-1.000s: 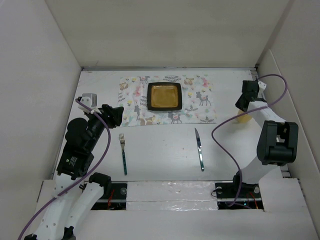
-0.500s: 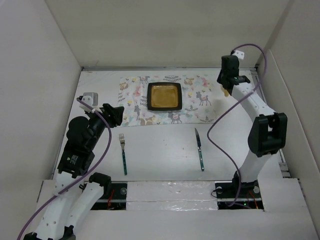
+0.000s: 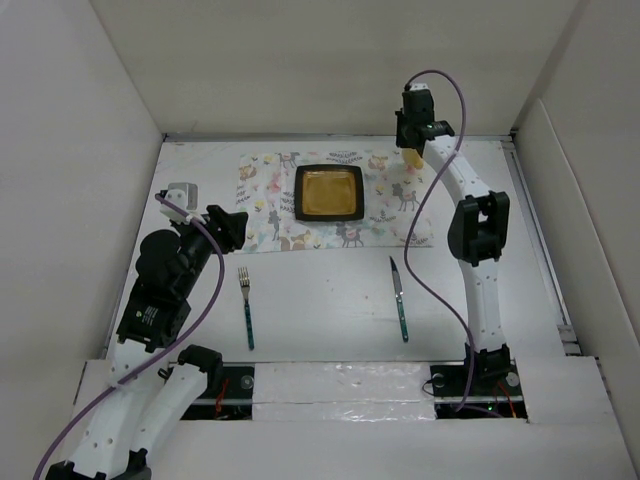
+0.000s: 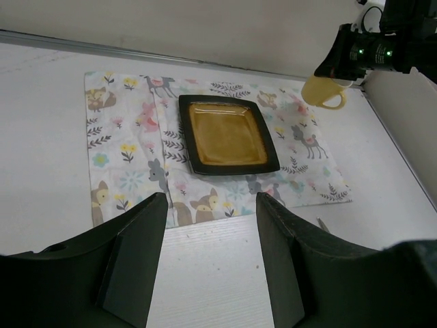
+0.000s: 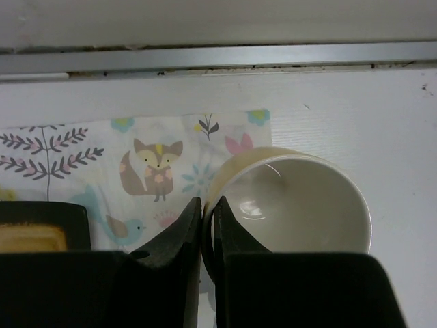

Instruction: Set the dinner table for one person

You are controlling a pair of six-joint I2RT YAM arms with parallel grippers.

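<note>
My right gripper (image 3: 412, 150) is shut on the rim of a pale yellow cup (image 5: 293, 205) and holds it above the far right corner of the printed mat (image 3: 335, 200). The cup also shows in the left wrist view (image 4: 322, 91) and from above (image 3: 412, 158). A dark square plate (image 3: 328, 193) with an amber middle sits on the mat. A fork (image 3: 246, 305) lies on the white dinner table (image 3: 320, 300) at the near left and a knife (image 3: 399, 297) at the near right. My left gripper (image 4: 210, 253) is open and empty, above the table near the mat's near edge.
White walls border the table on the left, back and right. A metal strip (image 5: 218, 58) runs along the foot of the back wall just beyond the cup. The right arm's purple cable (image 3: 425, 260) hangs over the table's right part.
My right arm has swung from the table's far right edge leftward and toward the back, carrying the cup to the mat's far right corner. The left arm has not moved.
</note>
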